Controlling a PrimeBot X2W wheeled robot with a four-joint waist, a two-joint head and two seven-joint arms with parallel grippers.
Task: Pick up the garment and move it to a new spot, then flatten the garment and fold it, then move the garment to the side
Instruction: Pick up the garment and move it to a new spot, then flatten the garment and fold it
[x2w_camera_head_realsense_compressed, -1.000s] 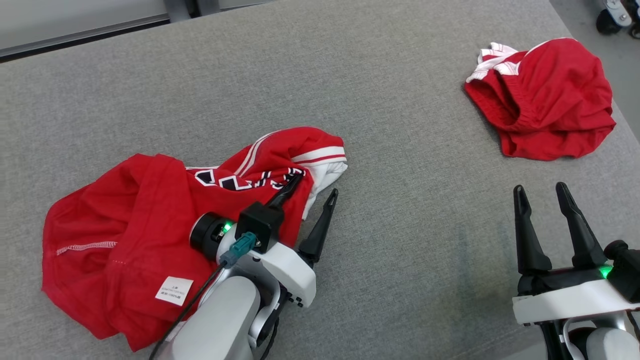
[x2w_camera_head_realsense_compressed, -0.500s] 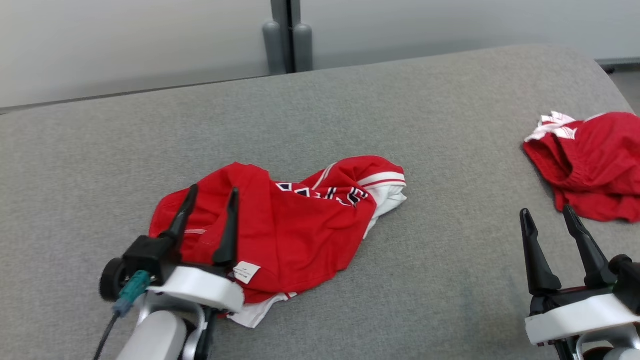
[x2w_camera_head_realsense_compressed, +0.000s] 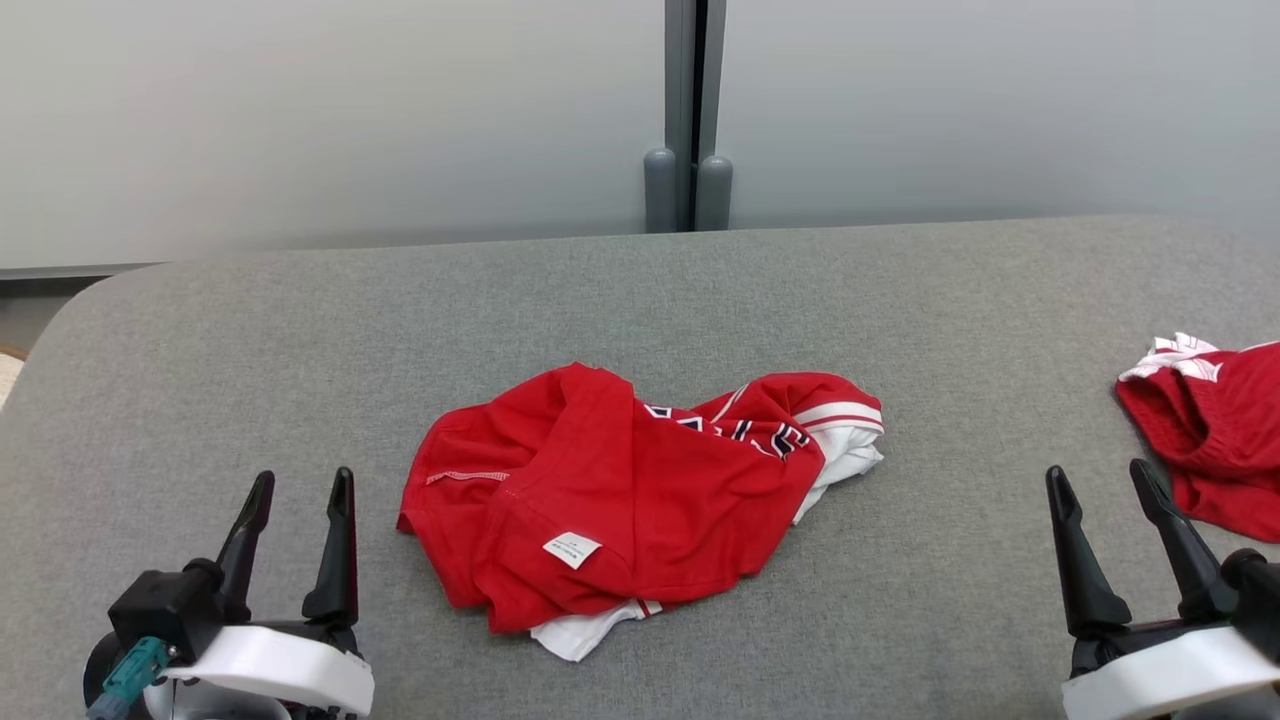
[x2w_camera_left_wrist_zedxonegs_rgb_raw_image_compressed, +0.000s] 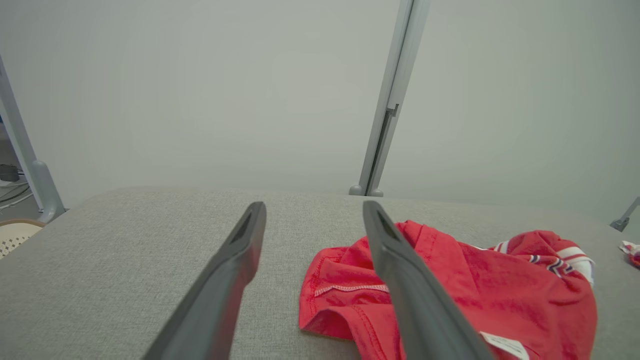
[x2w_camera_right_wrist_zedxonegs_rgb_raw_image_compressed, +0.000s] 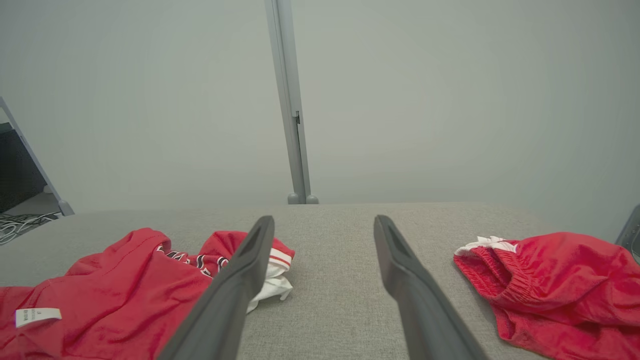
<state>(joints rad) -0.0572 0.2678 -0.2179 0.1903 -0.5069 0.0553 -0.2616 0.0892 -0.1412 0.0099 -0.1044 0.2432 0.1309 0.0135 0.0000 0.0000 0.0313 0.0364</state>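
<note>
The garment (x2w_camera_head_realsense_compressed: 640, 490) is a red jersey with white trim and dark lettering, lying crumpled in the middle of the grey cloth-covered table (x2w_camera_head_realsense_compressed: 640, 290), a white label facing up. My left gripper (x2w_camera_head_realsense_compressed: 303, 480) stands open at the lower left, apart from the garment's left edge, with nothing between its fingers. My right gripper (x2w_camera_head_realsense_compressed: 1097, 472) stands open at the lower right, also holding nothing. In the left wrist view the garment (x2w_camera_left_wrist_zedxonegs_rgb_raw_image_compressed: 450, 290) lies right of the open left gripper (x2w_camera_left_wrist_zedxonegs_rgb_raw_image_compressed: 314, 207). In the right wrist view the garment (x2w_camera_right_wrist_zedxonegs_rgb_raw_image_compressed: 125, 290) lies left of the open right gripper (x2w_camera_right_wrist_zedxonegs_rgb_raw_image_compressed: 324, 220).
A second red garment, shorts with white trim (x2w_camera_head_realsense_compressed: 1215, 450), lies at the table's right edge, also seen as the shorts (x2w_camera_right_wrist_zedxonegs_rgb_raw_image_compressed: 560, 280) from the right wrist. A grey post (x2w_camera_head_realsense_compressed: 687, 120) and pale wall panels stand behind the table. The table's rounded corner (x2w_camera_head_realsense_compressed: 60, 320) is at the left.
The head camera has lifted and turned, shifting the whole picture. My left gripper has drawn back off the garment to its left, staying open. The right gripper has moved a little and risen.
</note>
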